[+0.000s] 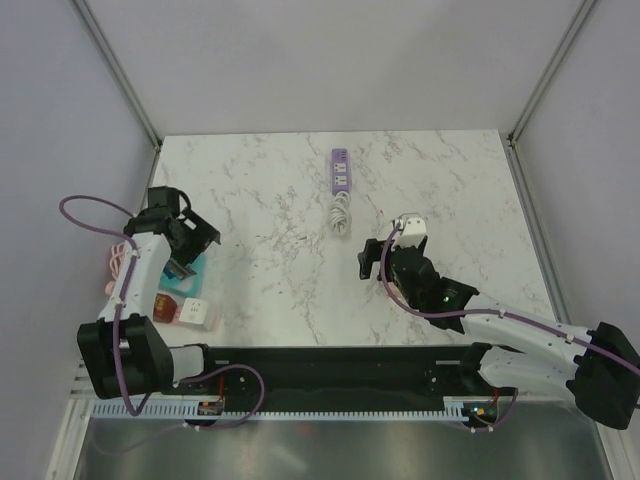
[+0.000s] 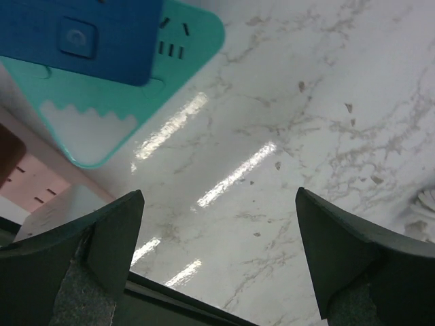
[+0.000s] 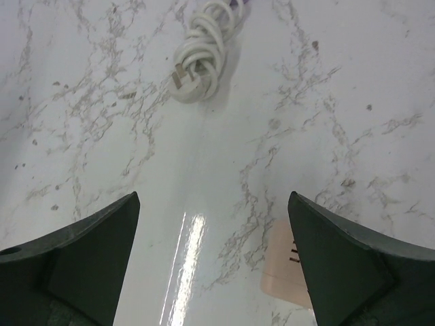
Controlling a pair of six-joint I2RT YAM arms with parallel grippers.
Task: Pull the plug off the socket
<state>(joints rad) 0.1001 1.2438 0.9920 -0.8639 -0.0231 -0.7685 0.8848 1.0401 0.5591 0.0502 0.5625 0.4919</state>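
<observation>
Two end effectors, both with fingers spread wide and nothing between them; right end effector (image 3: 214,204) hangs over the table (image 3: 102,136), left end effector (image 2: 217,204) sits well off at the left edge near a teal block (image 2: 102,129) and a blue one (image 2: 81,34). Plug (image 3: 285,268) lies flat on the table, beige, slot marks showing, partly hidden by one right finger; cannot tell if touching. Socket strip (image 1: 341,170) lies further out on the table, well apart from the plug, white outlets look bare; coiled cord (image 3: 200,58) at its near end. Judgement: plug looks off the socket, and the step in hand is a reach with the left end effector to grasp. To do it well: keep fingers wide; close the left ones only once the thing to grasp is between them; leave the strip alone.
</observation>
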